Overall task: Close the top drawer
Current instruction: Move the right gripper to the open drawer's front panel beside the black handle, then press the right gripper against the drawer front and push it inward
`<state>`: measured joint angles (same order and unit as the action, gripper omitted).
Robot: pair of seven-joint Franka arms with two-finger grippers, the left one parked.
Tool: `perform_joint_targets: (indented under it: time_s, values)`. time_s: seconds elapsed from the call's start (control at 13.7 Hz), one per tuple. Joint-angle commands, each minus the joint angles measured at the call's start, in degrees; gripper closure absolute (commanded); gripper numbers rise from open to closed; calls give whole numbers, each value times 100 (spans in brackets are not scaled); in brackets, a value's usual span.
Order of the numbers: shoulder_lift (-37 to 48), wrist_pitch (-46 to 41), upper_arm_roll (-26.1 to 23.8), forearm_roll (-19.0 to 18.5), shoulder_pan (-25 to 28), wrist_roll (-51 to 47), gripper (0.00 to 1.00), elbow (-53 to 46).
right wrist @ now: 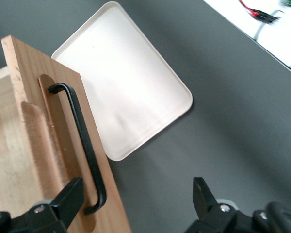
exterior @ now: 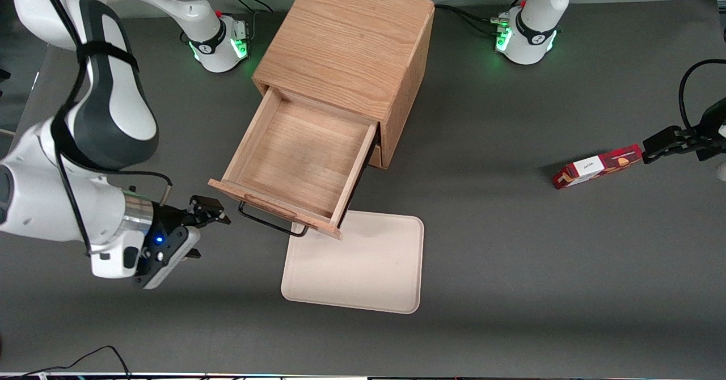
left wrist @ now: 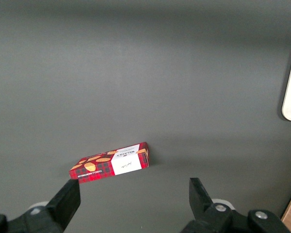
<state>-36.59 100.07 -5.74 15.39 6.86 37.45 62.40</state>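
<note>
top drawer point(exterior: 295, 159) out | gripper point(exterior: 205, 214) beside handle point(right wrist: 82, 145) (jaws apart)

A dark grey matte table point(exterior: 510, 244) carries a boxy light oak cabinet point(exterior: 346, 45) and, nearer the front camera, a flat cream rectangular tray with rounded corners point(exterior: 363, 272). A red tartan-patterned carton with a white label point(exterior: 596, 167) lies toward the parked arm's end. The black two-finger gripper point(exterior: 207, 210) hangs, fingers apart, above the table toward the working arm's end, beside the cabinet's pulled-out top drawer point(exterior: 295, 161)
</note>
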Motion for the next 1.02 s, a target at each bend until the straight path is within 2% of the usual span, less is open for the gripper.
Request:
perform_joint_targets:
  time_s: [0.0, 0.15, 0.95]
  values:
    - [-472, -67, 3, 166, 140, 482, 0, -466]
    - [-560, -137, -164, 167, 149, 500, 0, -457]
    - [-920, -304, -173, 8, 316, 790, 0, -395]
